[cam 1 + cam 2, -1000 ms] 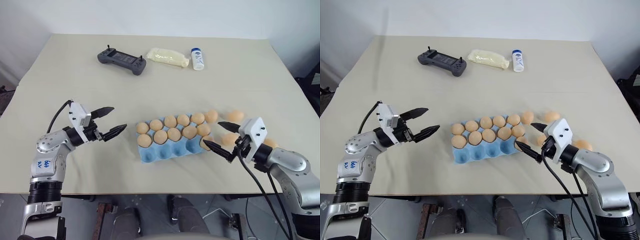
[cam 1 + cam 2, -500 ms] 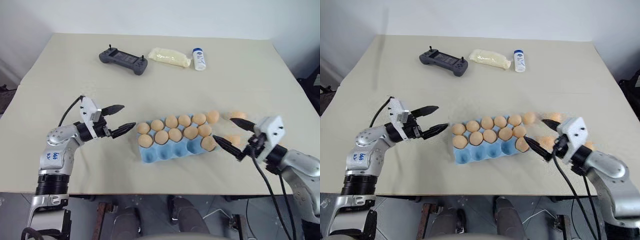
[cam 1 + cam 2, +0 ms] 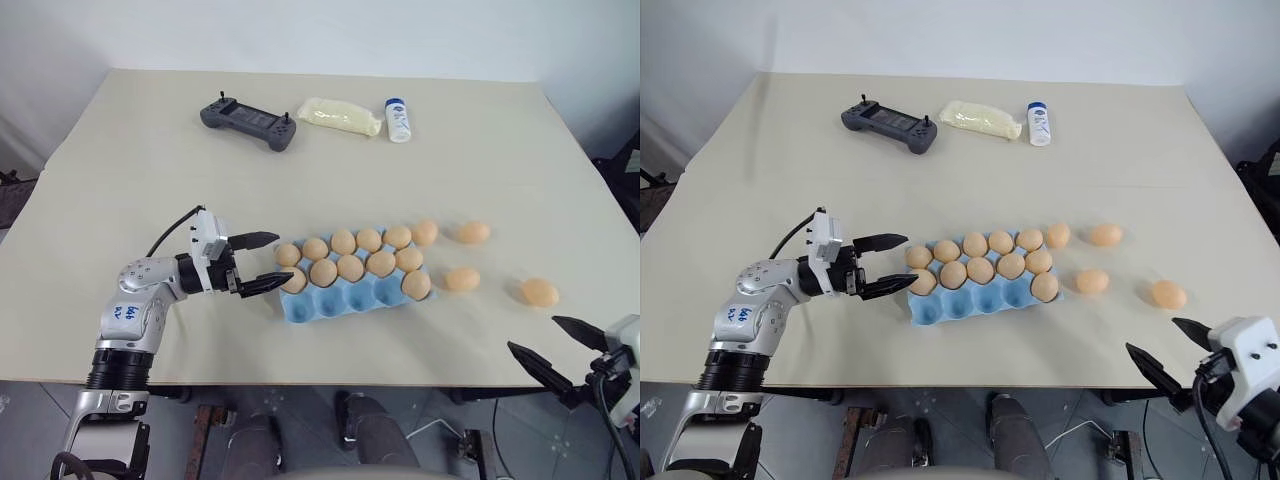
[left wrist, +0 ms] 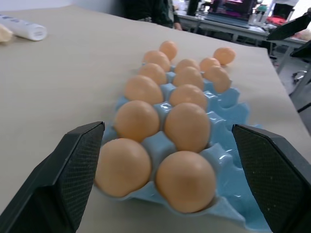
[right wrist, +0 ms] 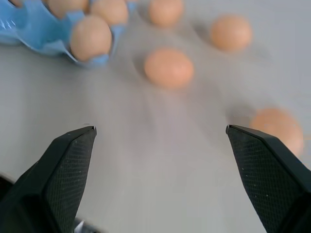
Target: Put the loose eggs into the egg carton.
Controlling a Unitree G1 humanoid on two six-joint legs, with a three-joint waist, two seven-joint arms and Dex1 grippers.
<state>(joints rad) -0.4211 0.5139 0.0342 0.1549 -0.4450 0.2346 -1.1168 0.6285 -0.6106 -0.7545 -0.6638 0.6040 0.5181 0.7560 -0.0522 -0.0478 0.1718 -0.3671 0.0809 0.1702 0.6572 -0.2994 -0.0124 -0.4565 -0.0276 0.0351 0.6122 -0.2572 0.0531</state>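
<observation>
Right tool point(image 3: 1165, 348) withdrawn from egg carton point(image 3: 980, 297)

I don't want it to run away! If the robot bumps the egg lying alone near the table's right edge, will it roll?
Probably: the egg looks smooth and round on the flat table. Likely fragile too.

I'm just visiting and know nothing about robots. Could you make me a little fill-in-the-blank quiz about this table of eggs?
1. The moulded egg carton is light ____ in colour.
2. Its row nearest the robot holds just ____ tan egg.
3. Far from the robot, the pale yellow plastic-wrapped packet lies between the grey game controller and a small white ____.
4. The left end effector and right end effector are both ____, holding nothing.
Missing words: blue; one; bottle; open.
</observation>
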